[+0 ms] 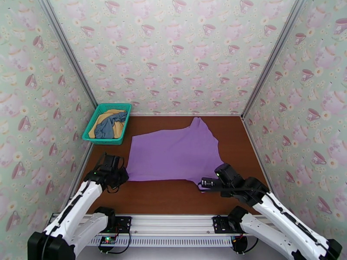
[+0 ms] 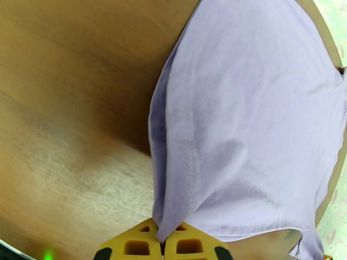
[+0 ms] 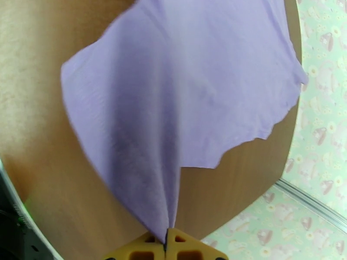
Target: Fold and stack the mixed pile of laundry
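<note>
The lilac-purple shirt point(image 1: 175, 154) lies spread on the brown table. My left gripper point(image 1: 123, 175) is shut on its near left corner, and my right gripper point(image 1: 202, 184) is shut on its near right corner. In the left wrist view the yellow fingers point(image 2: 139, 245) pinch the shirt's hem point(image 2: 243, 126). The right wrist view has the purple cloth point(image 3: 182, 92) running up from the closed fingers point(image 3: 184, 248). The grey-blue garment point(image 1: 109, 125) lies on the mustard-yellow one point(image 1: 113, 114) inside the basket.
A teal mesh basket point(image 1: 100, 141) stands at the back left against the wall. Patterned walls close in the table on three sides. Bare brown table point(image 1: 165, 198) runs between the shirt and the arm bases.
</note>
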